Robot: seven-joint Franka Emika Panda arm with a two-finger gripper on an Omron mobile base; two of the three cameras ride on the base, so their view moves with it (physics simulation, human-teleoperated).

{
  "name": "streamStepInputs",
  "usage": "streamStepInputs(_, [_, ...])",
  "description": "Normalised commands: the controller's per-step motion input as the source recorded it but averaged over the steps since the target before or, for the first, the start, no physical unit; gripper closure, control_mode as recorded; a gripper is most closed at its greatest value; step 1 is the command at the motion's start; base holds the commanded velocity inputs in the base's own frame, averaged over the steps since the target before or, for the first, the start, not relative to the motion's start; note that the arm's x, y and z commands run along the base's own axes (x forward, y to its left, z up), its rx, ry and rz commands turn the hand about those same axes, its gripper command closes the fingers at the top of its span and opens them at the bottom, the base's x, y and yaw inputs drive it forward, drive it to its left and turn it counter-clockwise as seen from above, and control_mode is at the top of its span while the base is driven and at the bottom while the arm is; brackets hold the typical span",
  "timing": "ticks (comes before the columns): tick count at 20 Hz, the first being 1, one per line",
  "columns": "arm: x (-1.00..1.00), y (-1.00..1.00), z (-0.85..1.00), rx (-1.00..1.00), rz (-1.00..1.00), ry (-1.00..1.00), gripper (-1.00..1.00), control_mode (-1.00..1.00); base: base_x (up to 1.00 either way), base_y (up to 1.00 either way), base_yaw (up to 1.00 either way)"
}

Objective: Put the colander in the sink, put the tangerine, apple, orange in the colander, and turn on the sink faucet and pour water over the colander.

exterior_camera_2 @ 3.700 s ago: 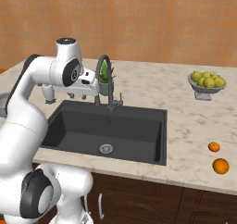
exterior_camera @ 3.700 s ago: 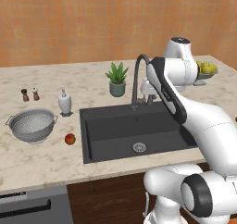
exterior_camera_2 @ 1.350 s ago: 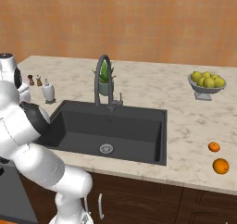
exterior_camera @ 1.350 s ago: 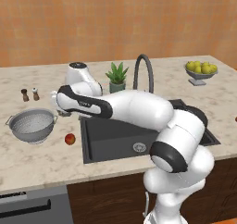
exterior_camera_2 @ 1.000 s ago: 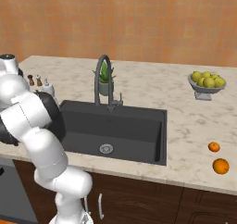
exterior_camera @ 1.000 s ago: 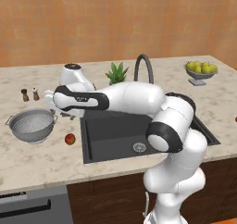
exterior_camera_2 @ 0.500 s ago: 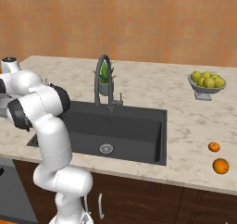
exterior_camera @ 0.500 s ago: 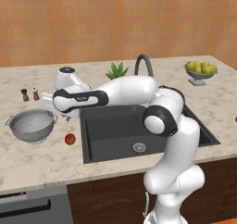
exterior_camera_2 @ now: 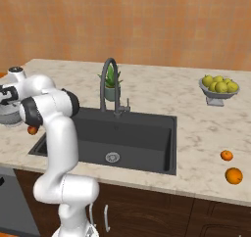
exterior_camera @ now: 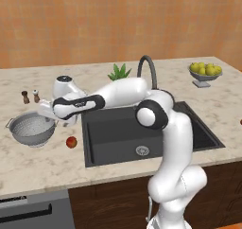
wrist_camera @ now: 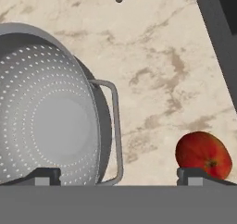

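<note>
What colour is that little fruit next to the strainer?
Red with an orange-yellow blush: the apple, clearest in the hand view.

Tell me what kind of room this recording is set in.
A kitchen, rendered in simulation. A dark sink with a gooseneck faucet is set into a marble-look counter, and a metal colander, an apple and a bowl of lemons sit on it.

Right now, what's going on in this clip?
The arm is stretched left over the counter, with its gripper above the colander, holding nothing. The hand view shows the open jaws either side of the colander's near handle, and the apple beside it on the marble. The sink is empty, the sink faucet shows no water, and two orange fruits lie on the counter right of the sink.
</note>
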Motion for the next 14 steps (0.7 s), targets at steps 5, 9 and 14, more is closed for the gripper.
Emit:
streamStepInputs(5, [0.33, 0.26, -0.27, 0.0, 0.0, 0.04, -1.0, -1.0, 0.0, 0.0, 0.0])
streamStepInputs(9, [0.42, 0.31, -0.23, 0.0, 0.0, 0.02, -1.0, -1.0, 0.0, 0.0, 0.0])
streamStepInputs(14, [0.24, 0.15, -0.35, 0.0, 0.0, 0.04, -1.0, -1.0, 0.0, 0.0, 0.0])
